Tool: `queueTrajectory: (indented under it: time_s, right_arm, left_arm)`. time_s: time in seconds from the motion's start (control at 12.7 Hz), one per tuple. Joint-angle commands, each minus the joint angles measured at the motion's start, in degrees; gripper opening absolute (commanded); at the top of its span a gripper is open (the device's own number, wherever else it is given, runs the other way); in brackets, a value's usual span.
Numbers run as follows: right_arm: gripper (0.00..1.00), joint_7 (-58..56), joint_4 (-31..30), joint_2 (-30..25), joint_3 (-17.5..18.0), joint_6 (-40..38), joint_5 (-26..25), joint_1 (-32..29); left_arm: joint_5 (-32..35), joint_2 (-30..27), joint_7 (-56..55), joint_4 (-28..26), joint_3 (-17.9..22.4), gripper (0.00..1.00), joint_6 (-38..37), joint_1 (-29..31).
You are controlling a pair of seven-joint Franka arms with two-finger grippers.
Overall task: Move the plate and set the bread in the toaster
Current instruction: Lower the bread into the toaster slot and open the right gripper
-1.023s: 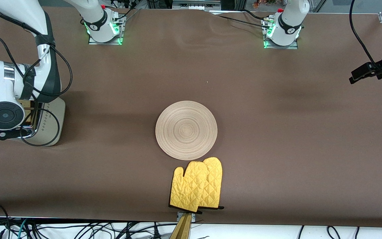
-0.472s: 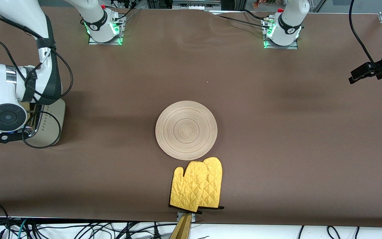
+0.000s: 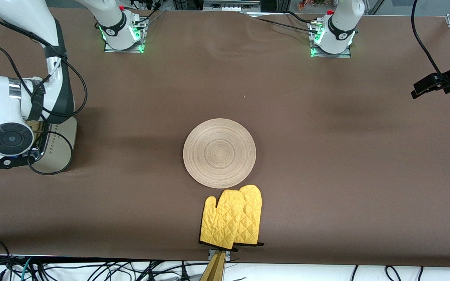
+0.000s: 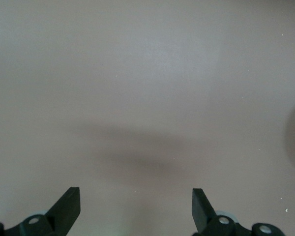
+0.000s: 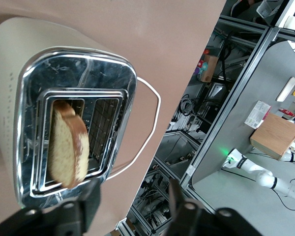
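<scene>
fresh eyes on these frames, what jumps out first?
The slice of light brown bread standing on edge in a slot of the cream-white, chrome-topped toaster at the right arm's end of the table, with the right gripper open just above it. Next, the round beige wooden plate mid-table, with the yellow quilted oven mitts nearer the front camera.

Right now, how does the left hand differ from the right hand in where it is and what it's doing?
The left hand hangs open over bare brown tablecloth at its own end, waiting; the right hand is over the toaster at its end of the table. The left hand has nothing under it; below the right hand a bread slice stands in a slot, sticking out and free of the fingers. Both are open and hold nothing.
</scene>
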Motion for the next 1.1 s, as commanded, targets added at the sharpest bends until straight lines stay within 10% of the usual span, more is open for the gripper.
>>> queueTrajectory:
  time_s: [0.0, 0.55, 0.71, 1.02]
  right_arm:
    - [1.00, -0.27, 0.57, -3.86, 0.26, -4.04, 6.04, 1.43]
    - [1.00, -4.66, 0.13, -13.63, -4.12, -7.92, 41.70, -0.06]
    - [1.00, -4.58, -3.27, -16.78, -2.74, -6.44, 41.94, -1.19]
    - [1.00, -3.79, -9.09, -21.90, 14.99, -1.60, 33.60, -15.85]
  left_arm:
    - [1.09, 0.10, -0.79, 0.95, -0.21, 1.00, 0.33, -0.19]
    - [1.53, 0.01, -0.70, 1.47, -0.21, 1.00, 0.24, -0.19]
    - [1.53, 0.01, -0.70, 1.48, -0.21, 1.00, 0.24, -0.19]
    - [1.53, 0.01, -0.70, 1.48, -0.30, 1.00, 0.07, -0.19]
